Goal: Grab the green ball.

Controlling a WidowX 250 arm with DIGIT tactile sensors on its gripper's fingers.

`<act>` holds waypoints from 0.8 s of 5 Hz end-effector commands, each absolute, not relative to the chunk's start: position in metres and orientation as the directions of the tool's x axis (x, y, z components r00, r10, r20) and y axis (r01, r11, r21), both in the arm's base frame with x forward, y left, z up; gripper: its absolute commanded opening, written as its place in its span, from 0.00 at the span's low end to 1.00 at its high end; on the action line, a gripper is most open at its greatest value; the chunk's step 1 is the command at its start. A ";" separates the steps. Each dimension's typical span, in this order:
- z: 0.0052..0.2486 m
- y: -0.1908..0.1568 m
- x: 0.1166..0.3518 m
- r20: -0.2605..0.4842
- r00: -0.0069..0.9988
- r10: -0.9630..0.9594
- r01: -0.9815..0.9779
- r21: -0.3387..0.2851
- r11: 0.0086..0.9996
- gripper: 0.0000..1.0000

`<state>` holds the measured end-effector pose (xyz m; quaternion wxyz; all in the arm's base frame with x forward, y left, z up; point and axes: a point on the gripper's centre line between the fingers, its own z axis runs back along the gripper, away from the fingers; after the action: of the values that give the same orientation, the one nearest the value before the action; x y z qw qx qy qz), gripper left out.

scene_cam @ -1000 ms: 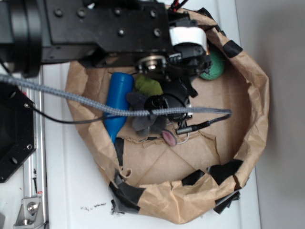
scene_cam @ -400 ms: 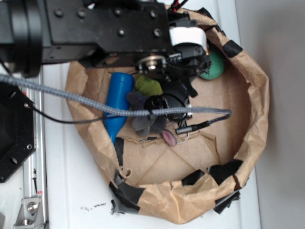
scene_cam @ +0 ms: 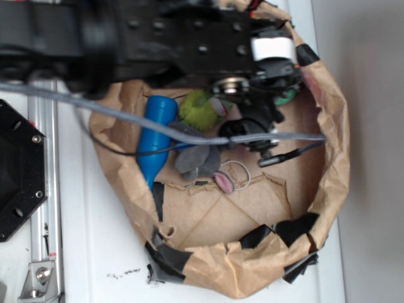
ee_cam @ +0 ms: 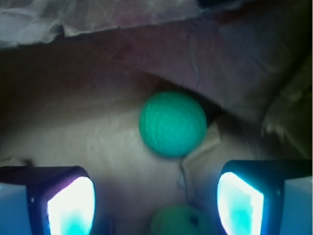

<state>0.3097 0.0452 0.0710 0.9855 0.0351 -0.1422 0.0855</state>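
Wrist and exterior views of a WidowX arm reaching into a brown paper bin (scene_cam: pixel 334 158) that stands on a white surface (scene_cam: pixel 95 246). The green ball (ee_cam: pixel 172 123) lies on the bin floor close against the far paper wall, where the crumpled side and a folded flap keep it from rolling; in the exterior view only a sliver of it shows past the arm, at the bin's upper right. The gripper (ee_cam: pixel 155 196) is spread wide and holds nothing: its two fingers (ee_cam: pixel 71 205) stand at either lower edge of the wrist view, well apart, with the ball ahead of them and roughly centred between their lines. That alignment suggests the approach step, the opening set broader than the ball so both fingers can pass its sides. A blurred lime-green plush toy (scene_cam: pixel 199 108) sits near the middle of the bin beside a blue cylinder (scene_cam: pixel 154 142) and a grey fabric piece (scene_cam: pixel 197 161) (the toy is probably the green blur at the bottom edge of the wrist view). The likely hazard is the wall: a finger catching the paper could nudge the ball aside before closing.
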 end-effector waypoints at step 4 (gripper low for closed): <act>0.052 0.029 0.332 0.349 0.936 0.040 -0.106 0.173 0.979 1.00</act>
<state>0.3234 0.0366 0.0389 0.9826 0.0989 -0.1492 0.0495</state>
